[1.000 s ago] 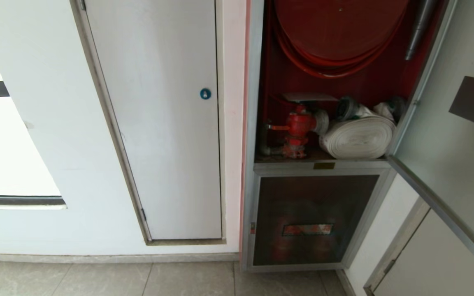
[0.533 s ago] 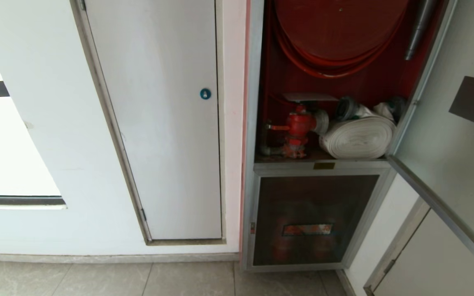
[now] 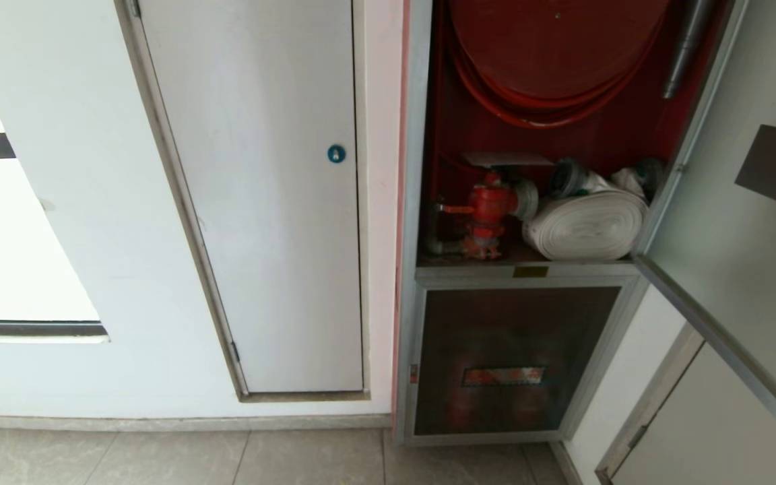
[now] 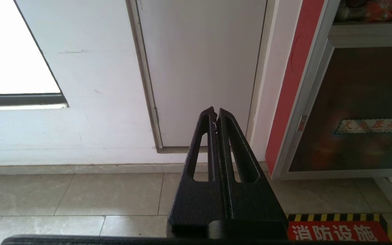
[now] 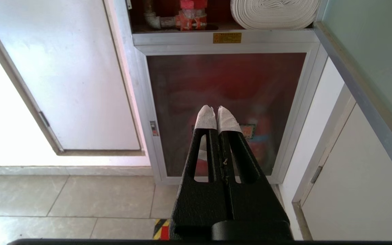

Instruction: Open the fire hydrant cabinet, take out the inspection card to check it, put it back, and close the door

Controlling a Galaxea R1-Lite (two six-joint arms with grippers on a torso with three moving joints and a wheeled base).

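From the head view, the tall silver metal fire hydrant cabinet (image 3: 422,202) with its red inside stands open. Its glass door (image 3: 745,222) with the silver frame is swung out on the right. Inside sit a red valve (image 3: 489,209) and a rolled white hose (image 3: 587,225). A flat pale sheet (image 3: 506,159) lies above the valve; it may be the inspection card, but I cannot tell. No arm shows here.

In the left wrist view, the black left tool (image 4: 215,114) is pinched tight and holds nothing, low by the plain white door (image 4: 199,68).

In the right wrist view, the right tool (image 5: 217,112), with white wrapped tips, is pinched tight and empty, facing the lower dark glass panel (image 5: 226,85).

Opening looks done. The card work and closing are left.
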